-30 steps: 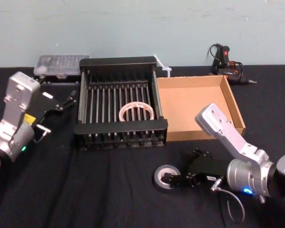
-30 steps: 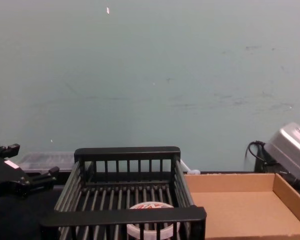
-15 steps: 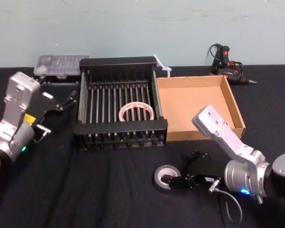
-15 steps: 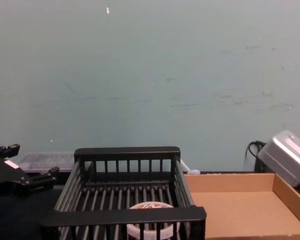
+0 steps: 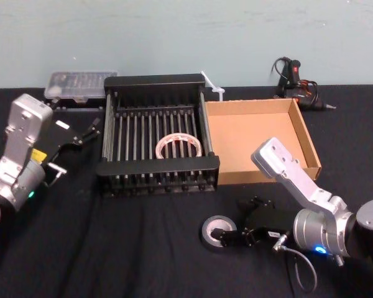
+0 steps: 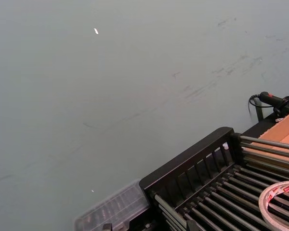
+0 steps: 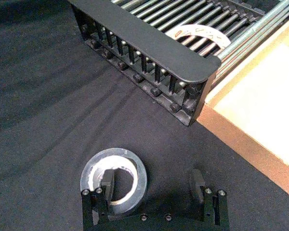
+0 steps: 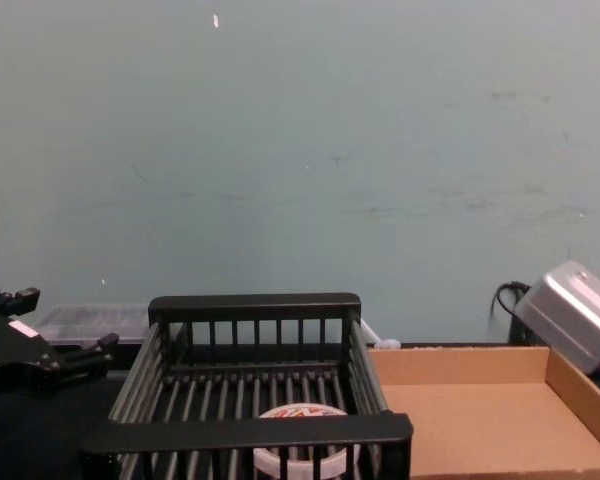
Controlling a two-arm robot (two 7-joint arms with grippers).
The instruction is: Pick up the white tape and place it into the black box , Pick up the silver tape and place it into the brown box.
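Black box (image 5: 158, 166) held the white tape (image 5: 179, 146)

The roll lay flat on the barred bottom, and the brown box (image 5: 311, 146) stood tight against the crate's right side. On the table (image 5: 143, 248) in front of them lay the silver tape (image 5: 216, 231). The right end effector (image 7: 152, 185) was spread wide, one finger down inside the roll's core. The left end effector (image 5: 90, 130) hung open, left of the crate.

A matt black cloth (image 7: 48, 96), softly creased, covers the table. The crate (image 7: 149, 45) is black plastic with dull rims and slightly shiny bars. The box (image 5: 252, 139) is matt tan cardboard with rough cut edges. The silver tape (image 7: 113, 153) is dull grey with a pale glossy core; the white tape (image 7: 197, 32) is translucent and glossy. At upper left lies a clear plastic case (image 5: 81, 84). The wall (image 8: 300, 150) is matt, scuffed paint.
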